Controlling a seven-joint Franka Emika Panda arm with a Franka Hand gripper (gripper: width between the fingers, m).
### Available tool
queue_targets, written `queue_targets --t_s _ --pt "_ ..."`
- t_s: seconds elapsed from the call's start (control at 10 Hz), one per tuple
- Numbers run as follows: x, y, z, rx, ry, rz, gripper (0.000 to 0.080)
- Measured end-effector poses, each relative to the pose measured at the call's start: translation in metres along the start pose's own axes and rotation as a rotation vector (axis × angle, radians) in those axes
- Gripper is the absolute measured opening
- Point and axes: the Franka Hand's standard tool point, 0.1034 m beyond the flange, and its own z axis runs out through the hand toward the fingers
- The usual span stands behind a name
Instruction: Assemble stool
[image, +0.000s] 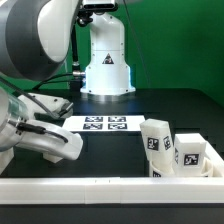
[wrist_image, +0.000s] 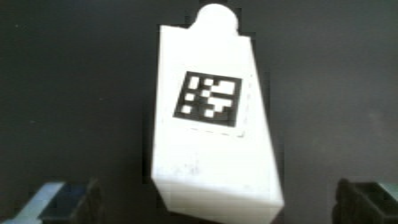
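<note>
The pincer (wrist_image: 214, 203) stands spread wide and has hold of nothing. In the wrist view its two dark fingertips (wrist_image: 63, 200) flank one stool leg (wrist_image: 214, 120). There is a clear strip of black counter (wrist_image: 71, 100) between the leg and each fingertip, so neither touches it. This leg is a white block with a rounded nub at its far end. It lies flat, with a black-and-white square tag facing the camera.

In the exterior view the arm fills the frame from nine to eleven o'clock. Its white hand (image: 48, 142) hangs low over the counter (image: 120, 158) at about eight o'clock. The fingers cannot be made out in that view.

Two more tagged legs stand at roughly four o'clock. The nearer leg (image: 155, 140) is just beside the outer leg (image: 192, 155), and both are well apart from the hand. The marker board (image: 105, 123) lies flat near the centre. A long white border rail (image: 110, 187) runs across at six o'clock. The round seat is not in sight in either view.
</note>
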Motion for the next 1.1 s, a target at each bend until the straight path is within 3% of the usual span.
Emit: queue_targets --t_s 0.1,0.3,0.4,0.5,0.8,1.1 --pt "0.000 0.000 0.004 0.001 -0.008 0.007 0.0648" --pt "-0.001 0.002 0.011 0.003 -0.025 0.017 0.0391" --pt "-0.003 0.003 0.013 0.004 -0.033 0.019 0.0391" --pt "-0.003 0.003 0.014 0.005 -0.032 0.020 0.0324" --pt "-0.001 0.000 0.007 0.003 -0.007 0.009 0.0324" --pt "-0.016 -0.014 -0.018 -0.035 0.065 -0.029 0.0325"
